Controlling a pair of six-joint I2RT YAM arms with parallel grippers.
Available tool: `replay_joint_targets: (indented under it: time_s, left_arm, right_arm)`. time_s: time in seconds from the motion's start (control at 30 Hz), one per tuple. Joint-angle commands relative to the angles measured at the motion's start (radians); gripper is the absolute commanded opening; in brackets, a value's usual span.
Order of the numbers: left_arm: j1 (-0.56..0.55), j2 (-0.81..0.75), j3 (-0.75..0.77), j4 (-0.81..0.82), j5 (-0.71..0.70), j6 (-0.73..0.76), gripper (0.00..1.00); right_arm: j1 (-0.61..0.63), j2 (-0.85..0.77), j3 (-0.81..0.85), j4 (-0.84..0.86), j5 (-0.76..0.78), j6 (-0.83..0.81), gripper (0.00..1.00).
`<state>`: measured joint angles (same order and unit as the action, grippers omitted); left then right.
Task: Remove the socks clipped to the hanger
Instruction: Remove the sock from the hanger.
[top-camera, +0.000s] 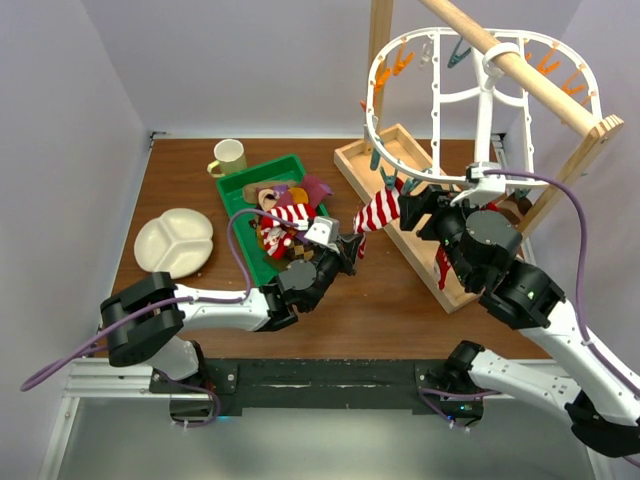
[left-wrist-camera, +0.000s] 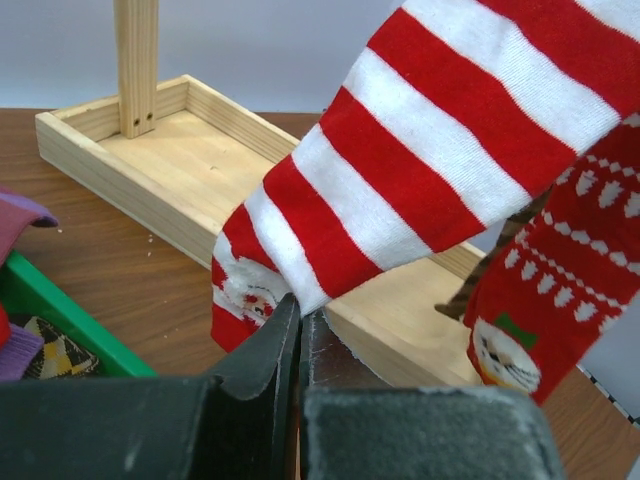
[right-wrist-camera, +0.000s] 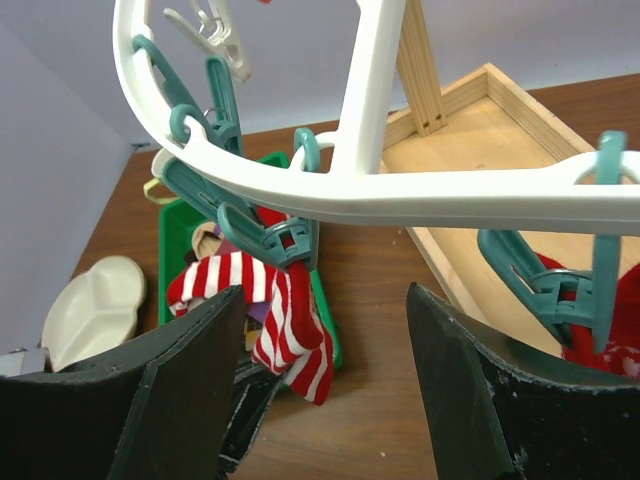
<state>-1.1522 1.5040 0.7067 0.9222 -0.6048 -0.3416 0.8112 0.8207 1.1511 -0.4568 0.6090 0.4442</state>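
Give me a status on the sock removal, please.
Left gripper jaws shut on toe of red-and-white striped fabric sock. Right gripper jaws open, near its teal plastic clip on white plastic hanger. Second red patterned sock alongside.

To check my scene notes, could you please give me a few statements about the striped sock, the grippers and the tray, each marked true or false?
1. The left gripper is shut on the lower end of the red-and-white striped sock. True.
2. That sock hangs free of every clip. False: a teal plastic clip on the white plastic oval hanger grips it.
3. The right gripper is shut on the hanger. False: its jaws stand open, gripping nothing.
4. The green plastic tray holds socks. True.
5. The pale yellow mug stands inside the tray. False: it stands on the wooden table beside it.
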Motion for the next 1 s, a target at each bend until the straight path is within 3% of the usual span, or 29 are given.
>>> replay_joint_targets:
  time_s: [0.0,0.37,0.87,0.97]
  left_arm:
    - [0.002,-0.03,-0.006,0.04,-0.012,-0.022,0.0]
    - [0.002,-0.022,-0.001,0.04,-0.004,-0.03,0.0]
    - [0.002,-0.022,-0.003,0.03,-0.006,-0.028,0.0]
    - [0.002,-0.024,-0.004,0.029,-0.007,-0.028,0.0]
  right_arm:
    - [0.0,-0.026,-0.01,0.089,0.044,-0.024,0.69]
    - [0.0,-0.011,-0.044,0.213,0.035,-0.064,0.69]
    - [0.0,-0.048,-0.129,0.383,0.064,-0.091,0.51]
    - [0.0,-0.046,-0.131,0.398,0.054,-0.096,0.42]
